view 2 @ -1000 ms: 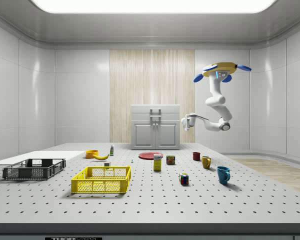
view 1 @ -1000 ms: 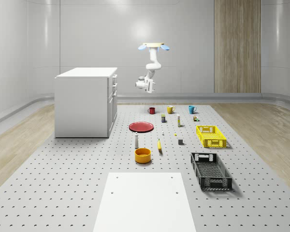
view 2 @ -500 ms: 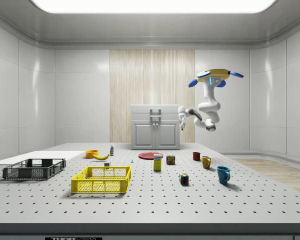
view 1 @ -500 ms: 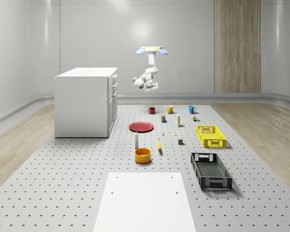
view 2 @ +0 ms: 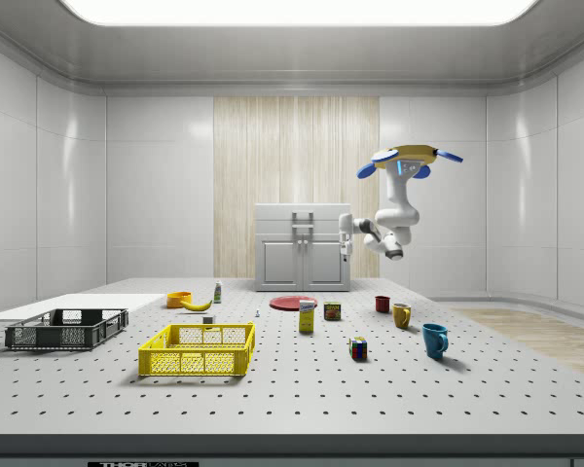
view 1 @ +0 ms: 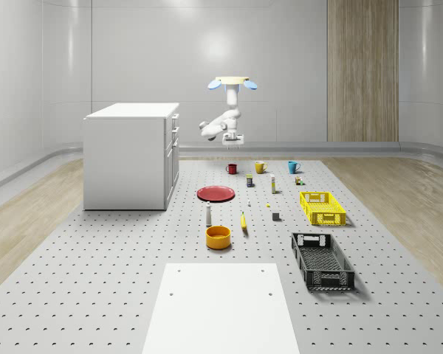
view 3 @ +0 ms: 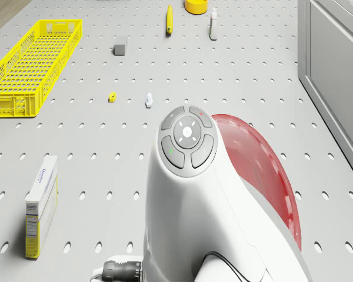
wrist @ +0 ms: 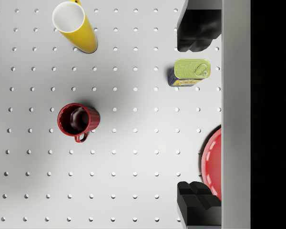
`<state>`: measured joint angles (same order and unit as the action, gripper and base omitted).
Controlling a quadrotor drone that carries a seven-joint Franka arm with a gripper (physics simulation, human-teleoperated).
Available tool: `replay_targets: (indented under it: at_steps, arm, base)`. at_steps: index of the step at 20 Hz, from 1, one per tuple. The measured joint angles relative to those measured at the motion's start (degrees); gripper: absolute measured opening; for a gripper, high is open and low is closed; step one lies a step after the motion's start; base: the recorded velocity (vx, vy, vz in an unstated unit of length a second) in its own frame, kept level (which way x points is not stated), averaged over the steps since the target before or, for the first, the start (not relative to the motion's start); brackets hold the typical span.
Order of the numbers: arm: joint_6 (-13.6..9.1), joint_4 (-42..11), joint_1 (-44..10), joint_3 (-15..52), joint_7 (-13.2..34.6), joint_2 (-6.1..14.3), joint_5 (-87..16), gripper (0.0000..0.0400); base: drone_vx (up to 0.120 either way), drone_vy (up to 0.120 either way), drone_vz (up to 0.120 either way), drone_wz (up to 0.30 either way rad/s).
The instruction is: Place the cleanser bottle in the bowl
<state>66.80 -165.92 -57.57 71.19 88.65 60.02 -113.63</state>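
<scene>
While the gripper hangs high in the air with its two dark fingers spread wide and nothing between them, the task has hardly begun. Directly beneath it lies bare pegboard floor, with a red mug to one side, a yellow mug further off, a green-topped can near one fingertip and the rim of the red plate near the other. The arm folds up from the gripper to the drone, which hovers above the far end of the object field, beside the white cabinet. Well away from the gripper, past the plate toward the near end of the floor, the cleanser bottle stands upright, untouched, and just beyond it sits the orange bowl, apart from the bottle and holding nothing that can be seen. A banana lies near both. Judging from this, everything remains: travel to the bottle, descent, grasp, lift and release into the bowl.
</scene>
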Motion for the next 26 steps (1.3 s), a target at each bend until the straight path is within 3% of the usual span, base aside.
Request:
replay_targets:
  at_steps: [5, 17, 26]
  arm:
    - [0.65, 0.01, -1.68, 1.01, 1.27, 1.76, 0.32, 0.04]
    - [3.49, 0.24, -3.65, 2.54, 2.96, 5.51, 2.04, 0.04]
    - [5.79, 0.42, -4.57, 3.37, 3.82, 8.07, 3.37, 0.04]
  base:
    - [0.12, 0.0, -0.024, 0.0]
    - [0.12, 0.0, -0.09, 0.0]
    - [0.12, -0.027, 0.0, 0.0]
